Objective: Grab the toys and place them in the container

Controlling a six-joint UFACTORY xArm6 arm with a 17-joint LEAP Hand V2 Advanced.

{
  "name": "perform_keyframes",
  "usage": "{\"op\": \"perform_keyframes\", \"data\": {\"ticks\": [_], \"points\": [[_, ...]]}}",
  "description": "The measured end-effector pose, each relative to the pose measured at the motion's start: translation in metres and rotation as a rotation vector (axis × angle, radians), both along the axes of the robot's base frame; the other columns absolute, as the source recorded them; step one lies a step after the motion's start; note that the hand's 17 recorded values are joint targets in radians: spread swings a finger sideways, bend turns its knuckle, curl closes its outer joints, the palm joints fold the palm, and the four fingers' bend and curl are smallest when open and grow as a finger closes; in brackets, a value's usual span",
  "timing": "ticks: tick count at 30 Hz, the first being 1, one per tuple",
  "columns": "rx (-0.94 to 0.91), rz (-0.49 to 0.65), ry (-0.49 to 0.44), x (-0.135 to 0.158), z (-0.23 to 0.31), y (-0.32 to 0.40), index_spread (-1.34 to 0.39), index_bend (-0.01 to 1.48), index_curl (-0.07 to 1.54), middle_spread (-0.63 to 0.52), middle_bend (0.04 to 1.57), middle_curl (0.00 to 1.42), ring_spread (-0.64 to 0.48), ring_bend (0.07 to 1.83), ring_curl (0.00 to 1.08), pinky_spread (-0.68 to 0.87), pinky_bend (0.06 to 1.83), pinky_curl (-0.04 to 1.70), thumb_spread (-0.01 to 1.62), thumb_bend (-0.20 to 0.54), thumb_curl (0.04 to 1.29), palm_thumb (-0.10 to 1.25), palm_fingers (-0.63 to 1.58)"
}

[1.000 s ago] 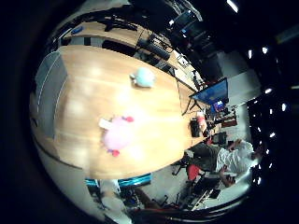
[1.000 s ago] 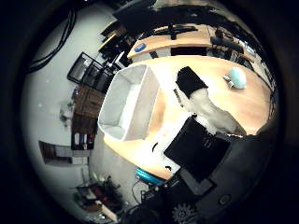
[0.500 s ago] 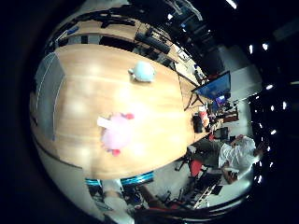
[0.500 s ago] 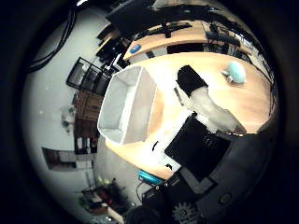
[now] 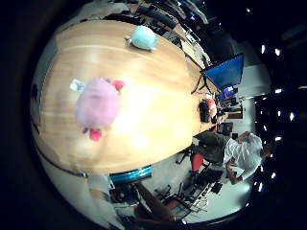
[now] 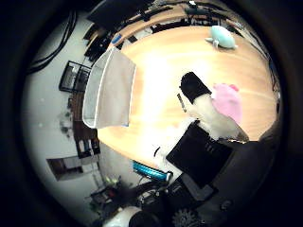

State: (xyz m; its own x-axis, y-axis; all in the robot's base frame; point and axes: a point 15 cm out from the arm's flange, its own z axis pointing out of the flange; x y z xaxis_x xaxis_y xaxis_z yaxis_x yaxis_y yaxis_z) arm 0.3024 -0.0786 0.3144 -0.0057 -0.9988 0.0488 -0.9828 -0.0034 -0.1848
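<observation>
No text, label, number or sign can be read anywhere. The small white tag [image 5: 76,86] on the pink plush toy [image 5: 98,104] shows no legible print, nor does the blue monitor screen [image 5: 226,72].

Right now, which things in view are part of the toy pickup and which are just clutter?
Job:
pink plush toy
light blue plush toy
white container
hand, above the table, holding nothing

Just around:
wooden table
blue monitor
red chair
</observation>
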Motion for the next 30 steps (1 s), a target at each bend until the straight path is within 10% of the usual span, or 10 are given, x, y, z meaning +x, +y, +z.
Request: {"op": "perform_keyframes", "data": {"ticks": [30], "points": [[0.145, 0.002, 0.203, -0.020, -0.134, -0.039, -0.58, 0.18, 0.36, -0.32, 0.18, 0.26, -0.29, 0.61, 0.14, 0.23, 0.69, 0.01, 1.02, -0.024, 0.46, 0.54, 0.47]]}}
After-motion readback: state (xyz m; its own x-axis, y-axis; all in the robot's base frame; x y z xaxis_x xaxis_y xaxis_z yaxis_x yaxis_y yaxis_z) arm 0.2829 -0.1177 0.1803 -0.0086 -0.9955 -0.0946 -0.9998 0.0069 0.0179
